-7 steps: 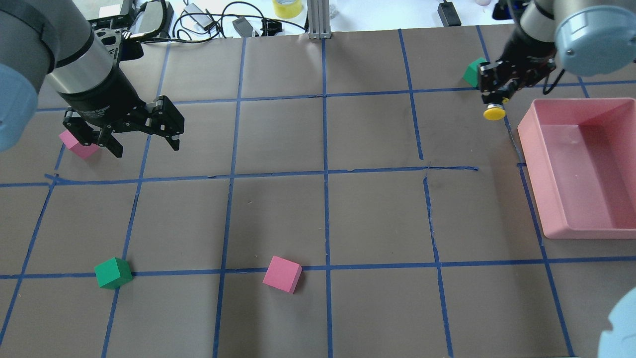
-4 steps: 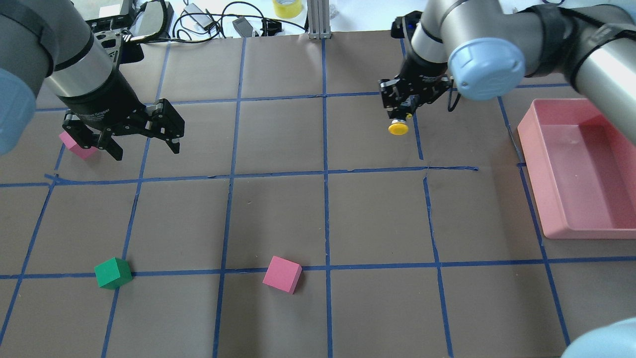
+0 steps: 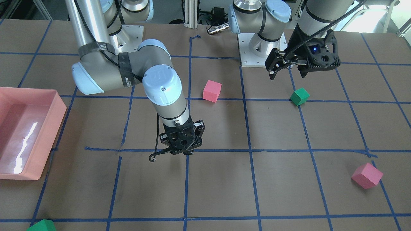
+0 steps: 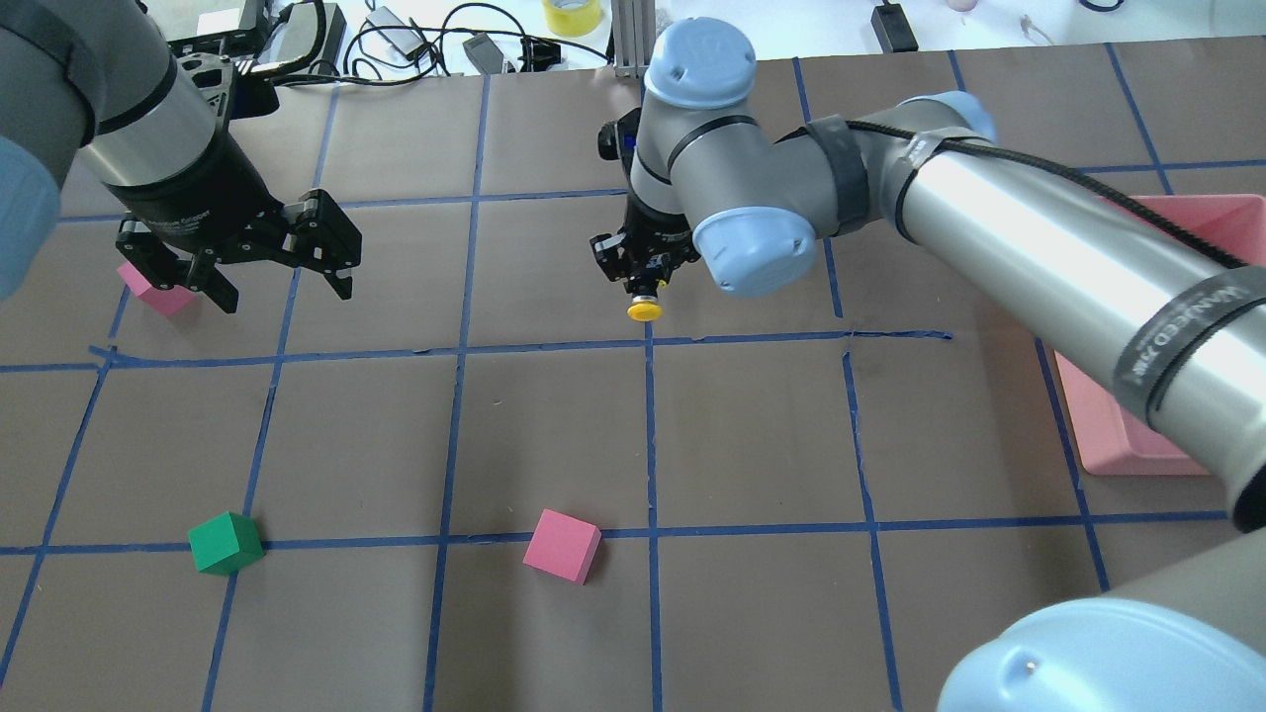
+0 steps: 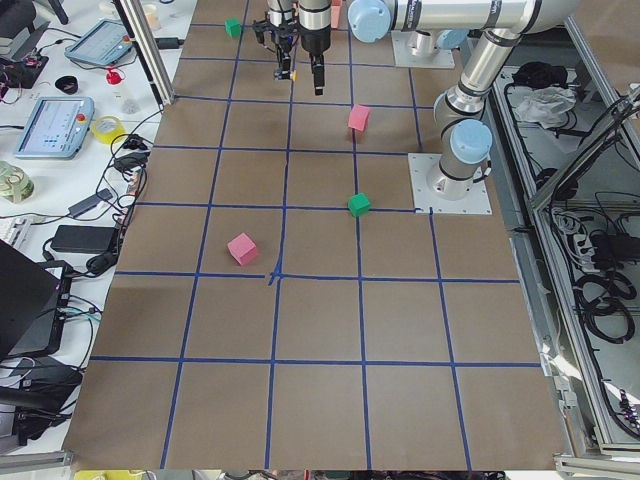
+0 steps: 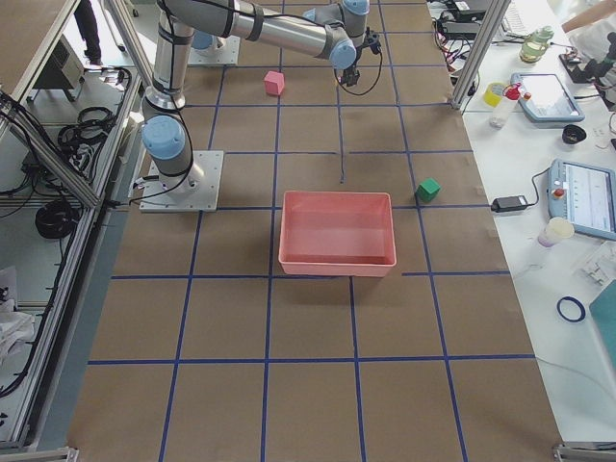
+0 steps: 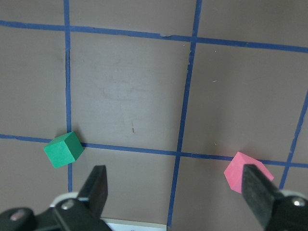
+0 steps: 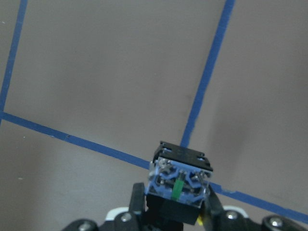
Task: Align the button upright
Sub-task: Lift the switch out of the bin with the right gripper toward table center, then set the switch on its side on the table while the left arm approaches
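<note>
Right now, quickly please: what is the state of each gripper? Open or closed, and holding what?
Left gripper: open, holding nothing.
Right gripper: closed, holding the button.

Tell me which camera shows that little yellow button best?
Overhead exterior: the button shows its yellow cap clearly, held by the right gripper. The right wrist view shows only its base; front-facing hides it; side views are too distant.

On your desk you'll find a green cube and a pink cube along one blue tape line, well apart. A second pink cube lies farther off. Your pink tray has a second green cube near it.
</note>
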